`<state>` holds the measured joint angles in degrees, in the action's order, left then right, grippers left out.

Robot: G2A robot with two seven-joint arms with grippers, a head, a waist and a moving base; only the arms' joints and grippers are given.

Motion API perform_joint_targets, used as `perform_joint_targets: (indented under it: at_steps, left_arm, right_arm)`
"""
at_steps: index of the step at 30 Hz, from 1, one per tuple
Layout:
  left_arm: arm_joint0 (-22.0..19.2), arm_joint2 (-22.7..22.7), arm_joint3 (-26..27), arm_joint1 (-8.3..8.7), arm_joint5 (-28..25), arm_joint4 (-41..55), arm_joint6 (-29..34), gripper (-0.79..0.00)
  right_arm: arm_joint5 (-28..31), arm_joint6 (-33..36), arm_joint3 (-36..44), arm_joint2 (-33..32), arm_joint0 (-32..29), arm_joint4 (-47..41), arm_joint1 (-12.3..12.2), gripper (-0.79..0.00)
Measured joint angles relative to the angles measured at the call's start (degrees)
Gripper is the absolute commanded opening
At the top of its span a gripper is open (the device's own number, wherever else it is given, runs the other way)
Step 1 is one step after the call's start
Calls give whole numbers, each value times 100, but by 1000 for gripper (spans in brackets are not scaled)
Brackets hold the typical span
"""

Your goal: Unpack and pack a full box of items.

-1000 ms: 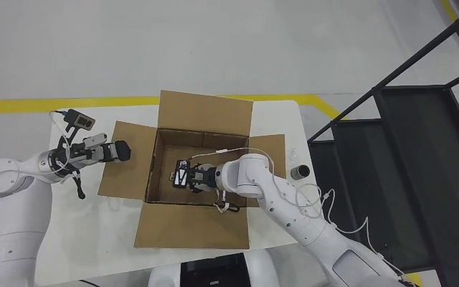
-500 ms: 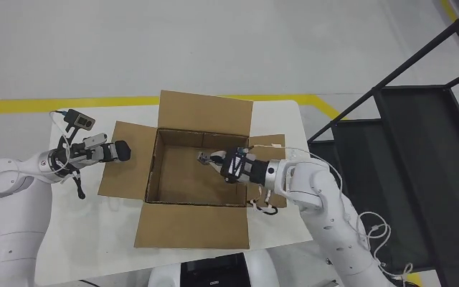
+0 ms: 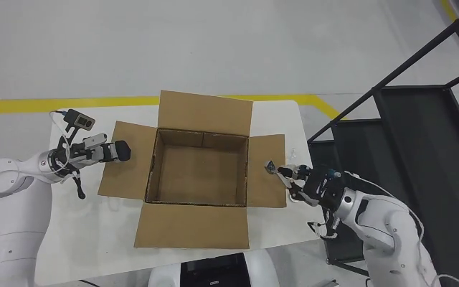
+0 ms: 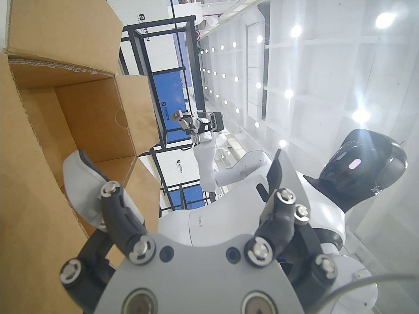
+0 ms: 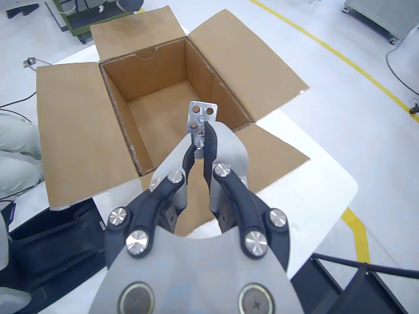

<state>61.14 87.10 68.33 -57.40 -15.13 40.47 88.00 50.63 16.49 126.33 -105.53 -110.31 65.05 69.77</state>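
An open cardboard box (image 3: 201,176) stands mid-table with all flaps folded out, and its inside (image 5: 163,99) is bare. My right gripper (image 3: 287,174) hangs over the box's right flap, shut on a small metal bracket (image 3: 270,167) with round holes. In the right wrist view the bracket (image 5: 201,115) sticks out past the right gripper (image 5: 203,135). My left gripper (image 3: 118,151) is open beside the box's left flap, with nothing between its fingers (image 4: 81,178). From there the box wall (image 4: 81,115) is close by.
The white table (image 3: 86,229) has bare room left of the box. A small clear item (image 3: 292,153) lies near the table's right edge. A black metal stair frame (image 3: 401,143) stands just right of the table. A yellow line (image 3: 72,105) runs along the floor behind.
My right arm has pulled out of the box and swung right, carrying the metal bracket to above the right flap. The left arm has not moved.
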Motion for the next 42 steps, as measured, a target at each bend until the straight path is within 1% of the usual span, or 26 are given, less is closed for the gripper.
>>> perform_joint_targets:
  at_steps: [2,17,20,23,27,30,33,37,42]
  left_arm:
    - [0,0,0,0,0,0,0,0]
    - [0,0,0,0,0,0,0,0]
    - [0,0,0,0,0,0,0,0]
    - [0,0,0,0,0,0,0,0]
    - [0,0,0,0,0,0,0,0]
    - [0,0,0,0,0,0,0,0]
    - [0,0,0,0,0,0,0,0]
    - [0,0,0,0,0,0,0,0]
    - [0,0,0,0,0,0,0,0]
  right_arm:
    - [-16,-107,20,-36,-63,30,2,-785]
    - [-20,-82,13,-30,-43,29,2,-785]
    - [-185,-116,-35,-151,19,58,-13,-785]
    - [-245,-122,-148,-575,-36,-91,-45,-785]
    - [-275,4,-418,-1461,-281,-480,-89,-785]
    - [-240,134,-683,-1945,-496,-811,-110,-785]
    - [-275,393,-914,-2163,-645,-942,-131,-785]
    - [-132,867,-1101,-1977,-710,-746,-173,-785]
    - [-6,1329,-1542,-1598,-489,-275,-244,-785]
